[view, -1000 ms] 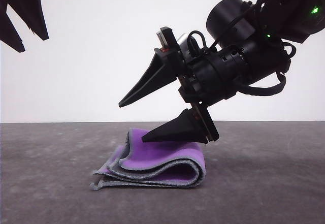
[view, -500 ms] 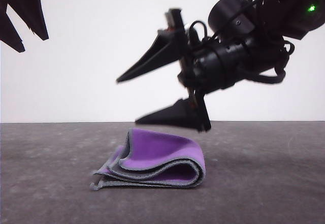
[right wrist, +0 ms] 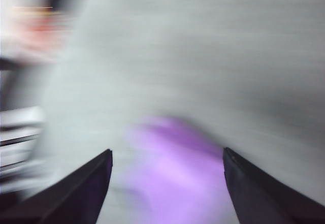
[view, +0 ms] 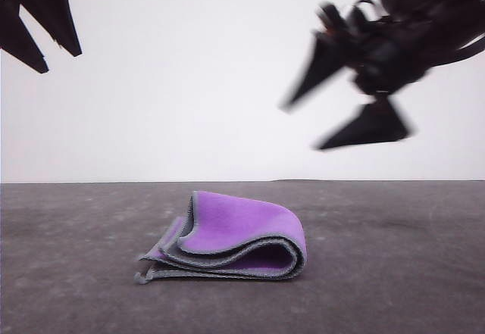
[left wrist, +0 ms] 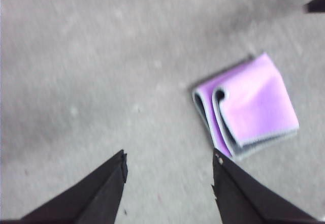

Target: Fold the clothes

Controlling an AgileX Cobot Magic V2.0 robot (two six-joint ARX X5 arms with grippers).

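The clothes (view: 231,237) are one small purple cloth with light grey edging, lying folded over in layers on the dark grey table (view: 394,273). In the left wrist view the clothes (left wrist: 249,104) lie flat, well ahead of my open left gripper (left wrist: 167,170). High at the front view's left edge hangs the left gripper (view: 42,39), holding nothing. My right gripper (view: 303,126) is open and blurred, raised above and to the right of the cloth. The right wrist view shows the clothes (right wrist: 175,178) as a purple smear between the spread right gripper (right wrist: 167,158) fingers.
The grey table top spreads out on all sides of the cloth, with a plain white wall (view: 189,84) behind it. Blurred equipment (right wrist: 25,82) sits at the edge of the right wrist view.
My right gripper has lifted off the cloth and swung up and to the right, staying open. The folded cloth has stayed put. The left gripper barely moved.
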